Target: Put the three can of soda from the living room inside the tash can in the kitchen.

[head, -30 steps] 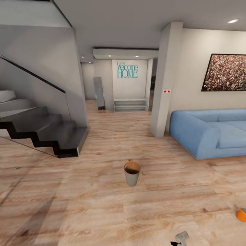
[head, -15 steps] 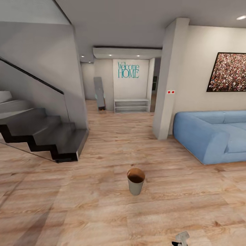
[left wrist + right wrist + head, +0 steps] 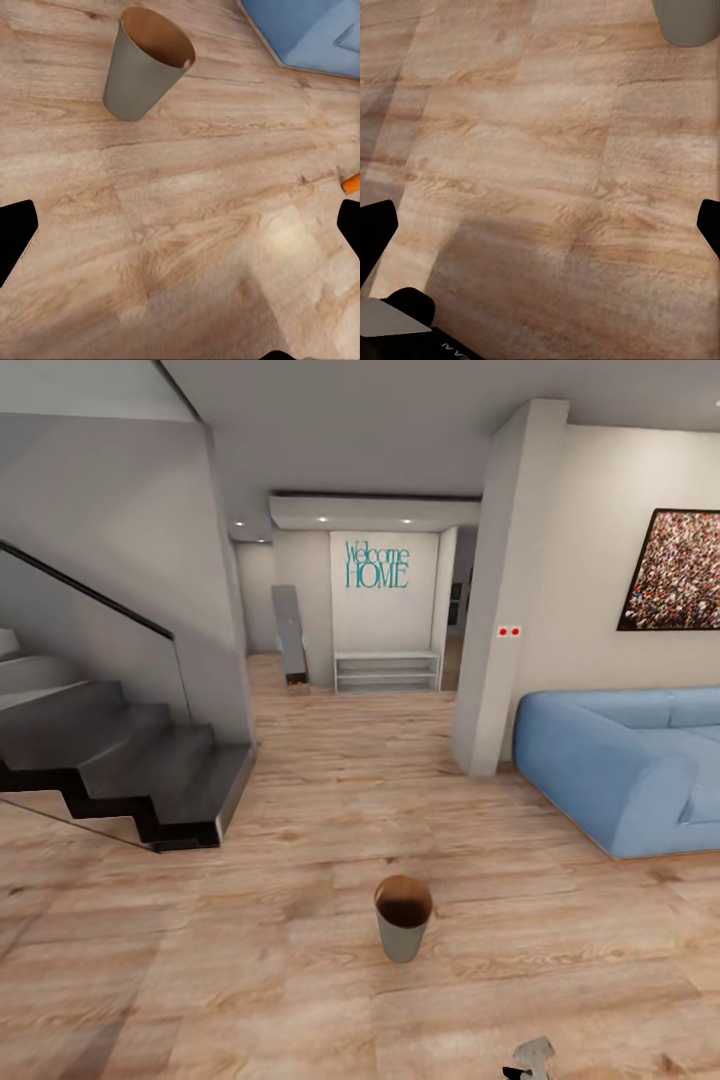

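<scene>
The tash can (image 3: 403, 918) stands upright on the wood plank floor a short way ahead of me, light grey outside and brown inside. In the left wrist view the tash can (image 3: 142, 67) stands beyond my left gripper (image 3: 180, 232), which is open and holds nothing. One orange can of soda (image 3: 351, 181) lies on the floor at that view's edge, cut off by the frame. My right gripper (image 3: 540, 232) is open over bare floor, with the tash can's base (image 3: 686, 19) ahead of it.
A blue sofa (image 3: 625, 765) stands at the right against a wall with a large picture. A white pillar (image 3: 500, 610) rises beside it. Dark stairs (image 3: 120, 760) with a glass rail fill the left. A hallway with a low shelf (image 3: 385, 668) lies straight ahead.
The camera has turned and advanced: the sofa and pillar slid right, the tash can now sits lower and nearer. The orange can at the head view's right edge has left it.
</scene>
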Motion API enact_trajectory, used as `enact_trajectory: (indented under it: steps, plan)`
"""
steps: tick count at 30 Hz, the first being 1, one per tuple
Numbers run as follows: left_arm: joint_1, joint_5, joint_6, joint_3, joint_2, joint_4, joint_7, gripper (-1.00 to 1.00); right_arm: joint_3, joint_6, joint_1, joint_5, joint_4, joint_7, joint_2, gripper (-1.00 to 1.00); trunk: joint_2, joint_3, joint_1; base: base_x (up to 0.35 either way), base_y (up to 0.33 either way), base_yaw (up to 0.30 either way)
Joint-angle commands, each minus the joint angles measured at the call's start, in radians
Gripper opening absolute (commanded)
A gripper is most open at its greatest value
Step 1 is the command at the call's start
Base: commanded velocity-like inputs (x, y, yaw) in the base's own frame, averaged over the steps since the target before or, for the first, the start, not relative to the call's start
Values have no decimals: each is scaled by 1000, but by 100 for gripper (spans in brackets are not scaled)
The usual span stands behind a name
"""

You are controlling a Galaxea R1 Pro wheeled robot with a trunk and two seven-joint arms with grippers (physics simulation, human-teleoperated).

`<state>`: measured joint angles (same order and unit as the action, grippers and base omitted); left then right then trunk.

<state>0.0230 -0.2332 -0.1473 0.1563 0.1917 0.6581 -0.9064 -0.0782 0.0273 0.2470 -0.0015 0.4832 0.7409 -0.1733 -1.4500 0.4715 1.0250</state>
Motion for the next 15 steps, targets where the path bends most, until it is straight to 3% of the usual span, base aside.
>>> enact_trajectory:
  steps: [1,15]
  plan:
    - [0,0,0,0,0,0,0,100,0,0,0,0,0,0,0,100,0,0,0,343,1,0]
    - [0,0,0,0,0,0,1,100,0,0,0,0,0,0,0,100,0,0,0,343,0,0]
